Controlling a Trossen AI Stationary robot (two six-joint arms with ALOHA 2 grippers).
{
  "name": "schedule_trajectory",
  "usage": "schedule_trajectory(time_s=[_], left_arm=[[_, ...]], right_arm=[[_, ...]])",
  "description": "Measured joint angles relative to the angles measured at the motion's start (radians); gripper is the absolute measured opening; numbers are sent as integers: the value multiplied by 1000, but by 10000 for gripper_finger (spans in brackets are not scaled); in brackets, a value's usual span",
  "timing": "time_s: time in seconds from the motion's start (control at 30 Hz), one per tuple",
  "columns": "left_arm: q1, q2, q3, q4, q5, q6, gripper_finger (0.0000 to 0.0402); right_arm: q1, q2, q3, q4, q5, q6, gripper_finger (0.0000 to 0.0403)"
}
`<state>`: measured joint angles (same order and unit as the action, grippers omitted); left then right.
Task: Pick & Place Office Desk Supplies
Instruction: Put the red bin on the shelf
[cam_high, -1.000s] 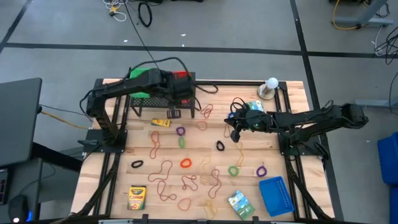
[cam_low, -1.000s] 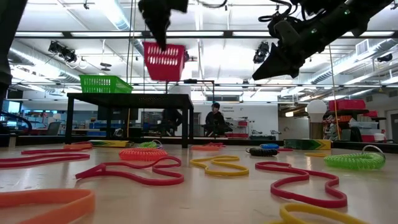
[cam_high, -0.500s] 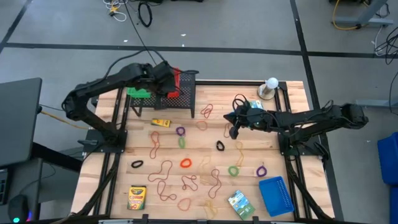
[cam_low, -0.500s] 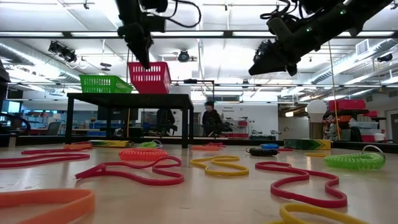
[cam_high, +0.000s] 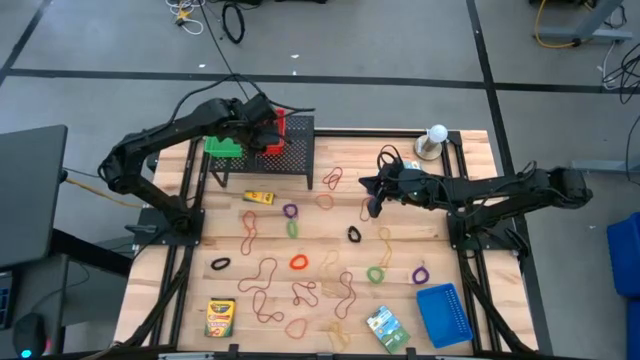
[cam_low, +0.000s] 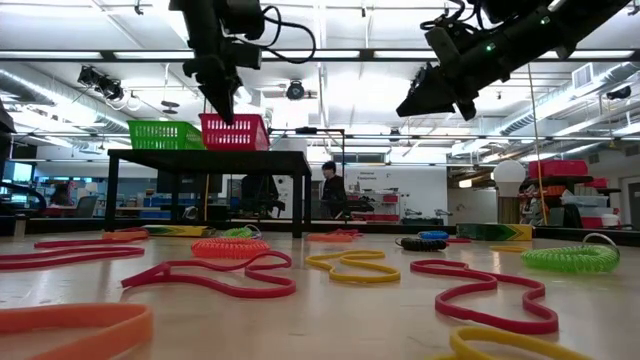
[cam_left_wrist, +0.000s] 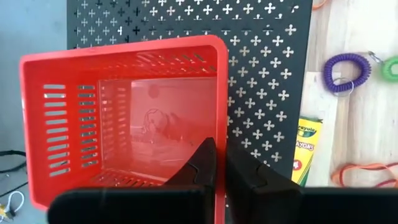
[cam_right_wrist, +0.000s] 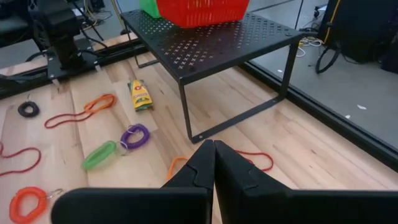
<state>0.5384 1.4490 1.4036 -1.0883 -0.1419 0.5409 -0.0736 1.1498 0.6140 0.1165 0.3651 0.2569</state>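
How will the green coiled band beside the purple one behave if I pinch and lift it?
The green coiled band looks springy, so it will probably stretch and dangle. It seems light. Lying flat on the wooden table, it may slip from a shallow pinch.

We see coloured rubber bands (cam_high: 297, 262) scattered flat before the black rack (cam_high: 262, 168); two crayon boxes (cam_high: 219, 317) and a green packet (cam_high: 383, 327) lie among them.

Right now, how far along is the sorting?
Barely started. The red basket sits on the black rack beside the green basket, and it looks empty. In hand: the left claw is shut on the red basket's rim; the right claw hangs shut and empty above the table. Left: the rubber bands, crayon boxes and green packet on the table.
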Motion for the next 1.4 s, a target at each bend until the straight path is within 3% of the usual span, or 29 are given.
schedule_trajectory(time_s=[0.4, 0.87, 1.4], left_arm=[[1, 0, 0, -14, 15, -46, 22], [-8, 0, 0, -16, -20, -86, 107], [-33, -75, 18, -39, -27, -138, 109]], right_arm=[[-15, 0, 0, 9, 0, 0, 9], [-15, 0, 0, 15, -1, 0, 9], [-15, 0, 0, 14, -25, 19, 9]])
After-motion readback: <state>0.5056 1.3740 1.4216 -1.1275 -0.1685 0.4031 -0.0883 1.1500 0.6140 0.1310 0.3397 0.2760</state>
